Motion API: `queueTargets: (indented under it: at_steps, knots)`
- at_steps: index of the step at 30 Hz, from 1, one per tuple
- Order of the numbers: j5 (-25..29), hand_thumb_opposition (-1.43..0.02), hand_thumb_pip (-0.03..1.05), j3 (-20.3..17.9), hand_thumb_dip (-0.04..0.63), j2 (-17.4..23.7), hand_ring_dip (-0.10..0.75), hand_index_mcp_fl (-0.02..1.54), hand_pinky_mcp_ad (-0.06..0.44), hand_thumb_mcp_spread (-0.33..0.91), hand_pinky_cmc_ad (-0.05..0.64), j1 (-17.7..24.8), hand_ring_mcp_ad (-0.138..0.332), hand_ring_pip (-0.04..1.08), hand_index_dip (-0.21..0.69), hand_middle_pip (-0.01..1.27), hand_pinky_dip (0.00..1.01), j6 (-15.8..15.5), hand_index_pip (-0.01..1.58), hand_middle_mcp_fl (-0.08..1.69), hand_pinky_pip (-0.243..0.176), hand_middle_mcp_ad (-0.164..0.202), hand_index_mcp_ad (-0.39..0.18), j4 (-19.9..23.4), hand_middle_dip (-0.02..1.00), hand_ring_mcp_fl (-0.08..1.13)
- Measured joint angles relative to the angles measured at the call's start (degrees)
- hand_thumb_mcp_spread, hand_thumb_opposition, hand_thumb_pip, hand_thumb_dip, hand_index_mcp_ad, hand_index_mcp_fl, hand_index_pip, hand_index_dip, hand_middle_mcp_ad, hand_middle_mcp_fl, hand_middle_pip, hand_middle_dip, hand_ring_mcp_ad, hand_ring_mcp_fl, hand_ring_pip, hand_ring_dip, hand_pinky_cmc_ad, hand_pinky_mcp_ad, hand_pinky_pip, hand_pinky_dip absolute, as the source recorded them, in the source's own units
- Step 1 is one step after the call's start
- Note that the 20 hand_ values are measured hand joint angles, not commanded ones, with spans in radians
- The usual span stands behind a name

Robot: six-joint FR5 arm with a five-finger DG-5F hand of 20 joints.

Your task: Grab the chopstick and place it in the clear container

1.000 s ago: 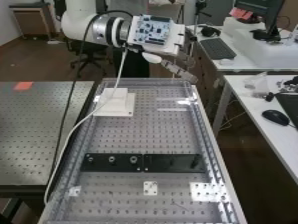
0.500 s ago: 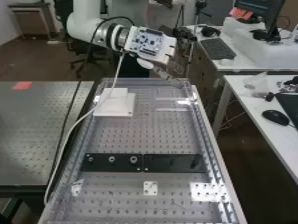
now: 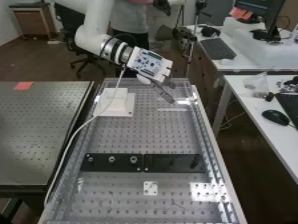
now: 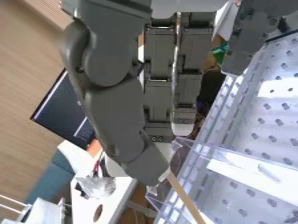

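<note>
My hand (image 3: 163,93) is closed in to a narrow pinch, fingers bent, one end of the chopstick (image 4: 186,200) caught at the tip of the long near digit; the exact contact on its far side is hidden. The rest of the stick sticks out past my fingertip, slanting, beside the see-through wall in the wrist view; can't tell if it touches that wall. In the high view I'm over the far end of the clear container (image 3: 210,150), right of the white stepped block (image 3: 114,102). Chopstick is at my fingertips, not lying on the perforated board (image 3: 159,135). In the way: the container's upright clear walls, and the white block close by on my left. White cable (image 3: 74,134) hangs from my arm, passes in front of the block and runs down the container's left side. Nearer the camera, black plates (image 3: 173,163) with round fittings lie across the board, small white plate (image 3: 150,188) nearer still. Perforated table (image 3: 40,135) on the left; desk on the right with a black mouse (image 3: 274,117) and keyboard (image 3: 217,49) on the one behind.
</note>
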Motion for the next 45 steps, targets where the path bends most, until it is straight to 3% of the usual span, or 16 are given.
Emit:
queueTargets:
  at_steps: [8,15,28,32,40,45]
  knots:
    - [-0.1,-1.1,0.45,0.1,0.337,-0.3,0.508,1.35,0.298,0.86,0.311,0.3,0.009,0.11,0.456,0.29,0.15,-3.5,0.36,1.27,0.037,-0.002,-0.103,0.5,0.67,0.8]
    - [-1.0,-1.1,0.45,1.3,0.337,-1.1,0.508,1.35,0.298,0.86,0.311,0.5,0.009,0.11,0.456,0.29,0.15,-10.5,0.36,1.27,0.037,-0.002,-0.103,0.9,0.67,0.8]
    - [-1.7,-1.1,0.45,2.8,0.339,-2.5,0.508,1.35,0.295,0.86,0.311,0.6,0.009,0.11,0.456,0.29,0.15,-18.7,0.36,1.27,0.037,-0.003,-0.105,0.5,0.67,0.79]
    - [-1.4,-1.1,0.45,3.0,0.339,-2.4,0.508,1.35,0.295,0.86,0.311,0.5,0.009,0.11,0.452,0.29,0.15,-19.0,0.36,1.27,0.037,-0.003,-0.101,0.8,0.67,0.79]
    - [-0.6,-1.1,0.45,3.4,0.339,-2.2,0.508,1.35,0.295,0.86,0.311,0.2,0.009,0.11,0.452,0.29,0.15,-22.9,0.36,1.27,0.037,-0.003,-0.105,1.7,0.67,0.79]
    - [-0.6,-1.1,0.45,3.8,0.339,-2.9,0.508,1.35,0.298,0.86,0.311,0.1,0.009,0.11,0.45,0.29,0.15,-23.1,0.36,1.27,0.037,-0.003,-0.101,1.3,0.67,0.79]
